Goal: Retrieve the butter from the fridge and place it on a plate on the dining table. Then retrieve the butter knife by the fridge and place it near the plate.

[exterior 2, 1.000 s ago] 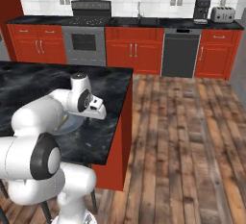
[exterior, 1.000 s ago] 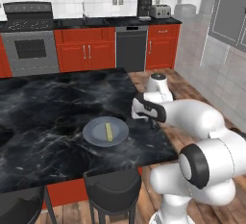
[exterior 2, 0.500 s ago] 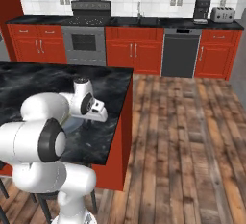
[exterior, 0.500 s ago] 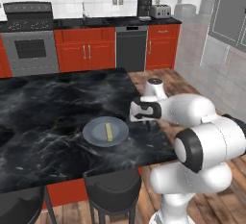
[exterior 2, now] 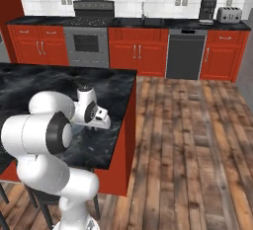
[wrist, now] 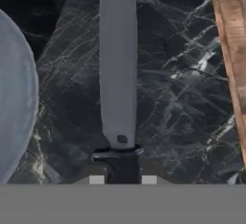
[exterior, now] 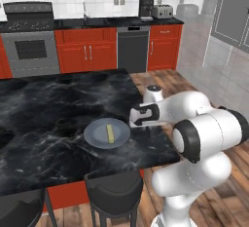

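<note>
Butter knife (wrist: 118, 74) at the plate's (exterior: 95, 134) side, low over the black marble worktop (exterior: 44, 104).
The butter (exterior: 110, 133) lies on the plate, near the worktop's corner. Just right of the plate the robot's hand (exterior: 137, 120) hangs close above the marble. From the hand camera the knife's grey blade runs straight up from the fingers (wrist: 122, 180), which pinch its dark handle, the plate's rim just to the blade's left.

The dining table (exterior: 58, 104) is showing glossy black marble veined in white; the plate (exterior: 95, 136) is looking smooth, matt grey-blue, perhaps glazed ceramic; the butter knife (wrist: 117, 69) is appearing dull grey metal; the floor (exterior 2: 197, 140) is reading as worn wood planks.
</note>
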